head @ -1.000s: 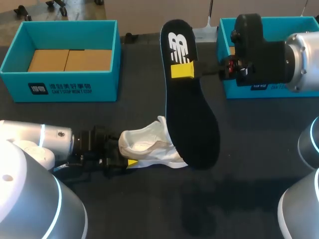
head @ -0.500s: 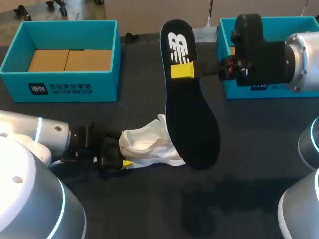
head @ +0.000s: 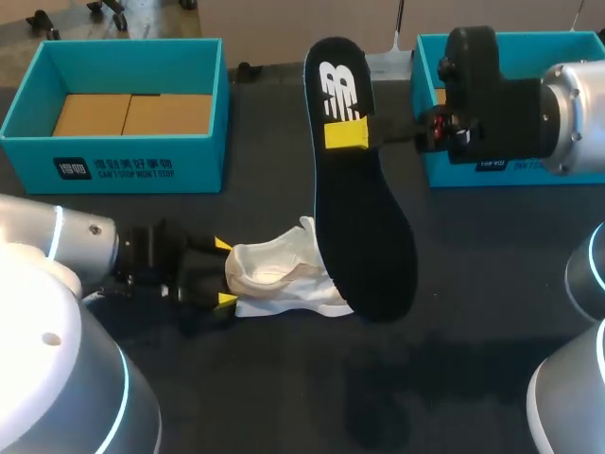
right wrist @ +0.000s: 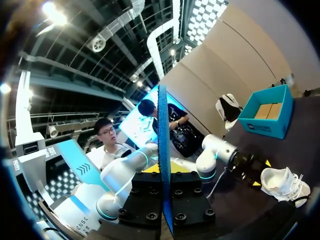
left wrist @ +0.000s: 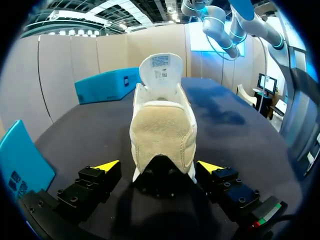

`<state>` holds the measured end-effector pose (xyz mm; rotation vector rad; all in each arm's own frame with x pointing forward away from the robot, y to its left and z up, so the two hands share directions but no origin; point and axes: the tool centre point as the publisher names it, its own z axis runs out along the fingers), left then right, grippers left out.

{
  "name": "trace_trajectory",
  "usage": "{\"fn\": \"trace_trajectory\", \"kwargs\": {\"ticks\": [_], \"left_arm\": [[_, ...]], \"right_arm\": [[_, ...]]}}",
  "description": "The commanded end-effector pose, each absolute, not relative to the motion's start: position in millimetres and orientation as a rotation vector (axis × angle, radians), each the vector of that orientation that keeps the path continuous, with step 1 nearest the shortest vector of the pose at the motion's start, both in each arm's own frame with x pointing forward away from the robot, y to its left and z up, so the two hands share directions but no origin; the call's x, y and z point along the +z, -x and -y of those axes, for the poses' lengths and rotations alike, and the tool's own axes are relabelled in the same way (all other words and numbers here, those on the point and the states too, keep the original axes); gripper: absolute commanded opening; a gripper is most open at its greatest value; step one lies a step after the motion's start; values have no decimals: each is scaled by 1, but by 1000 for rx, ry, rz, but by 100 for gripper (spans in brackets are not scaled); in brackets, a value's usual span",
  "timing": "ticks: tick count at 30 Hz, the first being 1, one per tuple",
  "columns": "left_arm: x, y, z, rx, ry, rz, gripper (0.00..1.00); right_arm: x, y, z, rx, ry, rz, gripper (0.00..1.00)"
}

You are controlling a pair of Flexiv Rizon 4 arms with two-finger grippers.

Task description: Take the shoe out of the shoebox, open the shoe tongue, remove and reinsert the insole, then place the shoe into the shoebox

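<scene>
One white shoe point(head: 284, 279) lies on the one dark surface point(head: 473, 284). There is one black insole point(head: 364, 236) as well. Two teal boxes stand at the far side: the left box point(head: 113, 165) and the right box point(head: 437, 175). Two arms come in, the left arm point(head: 66, 251) and the right arm point(head: 577, 104). Each has one pair of fingers: the left fingers point(head: 226, 301) and the right fingers point(head: 345, 135). Of the four yellow tips, three show from above: two on the left and one on the right.
</scene>
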<state>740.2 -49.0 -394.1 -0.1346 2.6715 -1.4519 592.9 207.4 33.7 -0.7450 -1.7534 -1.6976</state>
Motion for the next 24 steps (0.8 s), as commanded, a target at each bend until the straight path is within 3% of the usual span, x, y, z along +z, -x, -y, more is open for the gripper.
{"fn": "trace_trajectory", "kwargs": {"ticks": [1, 24], "left_arm": [[-371, -739, 34, -1527, 79, -2664, 100], [-348, -730, 22, -1306, 144, -2783, 100]], "right_arm": [[33, -594, -211, -1698, 746, 1753, 0], [33, -594, -211, -1698, 746, 1753, 0]]}}
